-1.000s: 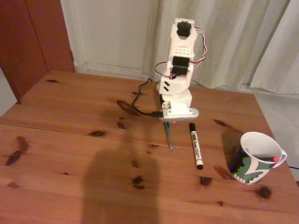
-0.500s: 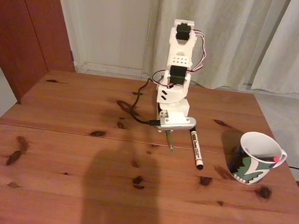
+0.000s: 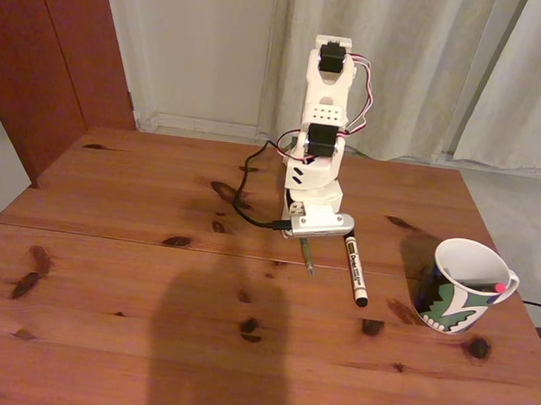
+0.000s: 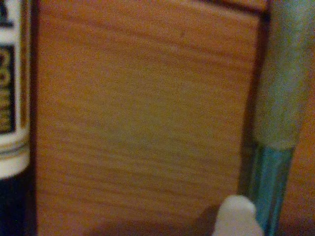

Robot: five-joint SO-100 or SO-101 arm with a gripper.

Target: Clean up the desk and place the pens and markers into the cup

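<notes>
The tool [image 3: 307, 234] is low over the surface [image 3: 137, 277], directly above the upper end of the green pen [image 3: 307, 254]. In the wrist view one white fingertip [image 4: 238, 216] shows at the bottom edge, just beside the green pen [image 4: 275, 123]; whether the fingers are spread or pressed together cannot be told from either view.

Judgement: the step in hand is picking up the green pen. To do it well, the fingers should straddle the barrel squarely, one each side, and close near its middle so it lifts level and does not swing. The white marker [image 3: 354, 269] lies just beside it and should not be caught.

The green pen is slim and translucent, with a duller grip section and a clearer blue-green barrel, lying flat and pointing toward the camera in the fixed view. The marker [image 4: 12, 98] is thicker, white with black caps and a printed label. The cup [image 3: 463, 288] stands well apart at the right, with a red-pink pen end [image 3: 500, 287] showing at its rim.
</notes>
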